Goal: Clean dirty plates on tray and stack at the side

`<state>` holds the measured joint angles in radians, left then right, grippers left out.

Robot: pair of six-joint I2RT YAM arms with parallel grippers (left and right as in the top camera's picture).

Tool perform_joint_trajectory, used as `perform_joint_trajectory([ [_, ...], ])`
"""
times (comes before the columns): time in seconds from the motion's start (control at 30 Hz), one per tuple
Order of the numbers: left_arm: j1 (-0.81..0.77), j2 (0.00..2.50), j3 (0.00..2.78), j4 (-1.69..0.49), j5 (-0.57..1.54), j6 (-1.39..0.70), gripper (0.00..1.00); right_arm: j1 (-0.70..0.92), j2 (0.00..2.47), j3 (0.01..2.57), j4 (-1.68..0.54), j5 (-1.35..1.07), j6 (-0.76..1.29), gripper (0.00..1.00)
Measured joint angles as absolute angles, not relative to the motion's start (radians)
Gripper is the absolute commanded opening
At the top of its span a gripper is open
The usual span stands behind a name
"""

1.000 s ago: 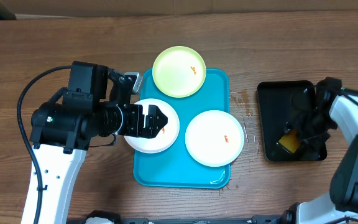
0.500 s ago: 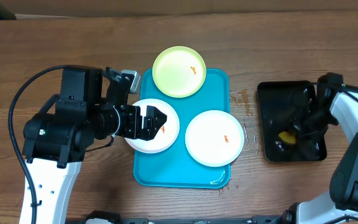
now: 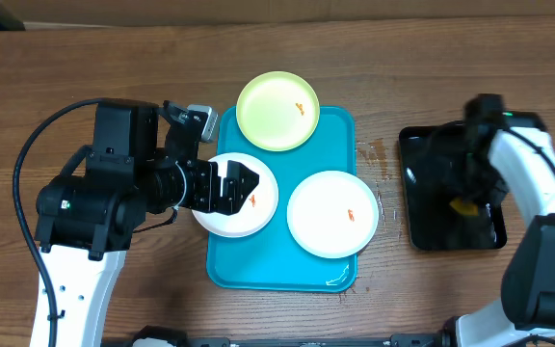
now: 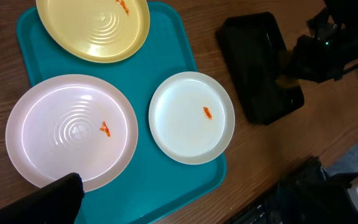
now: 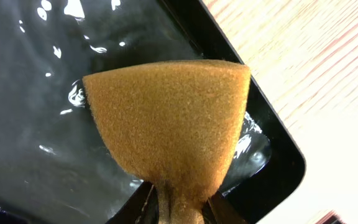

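- Right fingers pinch sponge above black tray.
- Plates on turquoise tray, leftward of sponge; white plate nearest.
- Left fingers over other white plate; spread wide.

Overhead: left part of the left white plate hidden under the left tool, whose jaw gap is wide.
Left wrist view: yellow-green plate cut by the upper edge.
Right wrist view: sponge runs off the bottom edge, pinched in the right tool; black tray cropped at left and top.
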<state>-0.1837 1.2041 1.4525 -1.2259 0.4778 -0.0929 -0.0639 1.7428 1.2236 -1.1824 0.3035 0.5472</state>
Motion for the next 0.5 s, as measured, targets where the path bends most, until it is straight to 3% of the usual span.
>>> perform_joint_trajectory([
  [0.27, -0.184, 1.204, 1.452, -1.227, 0.478, -0.093, 1.00, 0.121, 1.743, 1.224, -1.113, 0.447, 0.584, 0.27],
  [0.5, -0.184, 1.204, 1.452, -1.227, 0.478, -0.093, 1.00, 0.149, 1.751, 1.224, -1.106, 0.503, 0.590, 0.27],
])
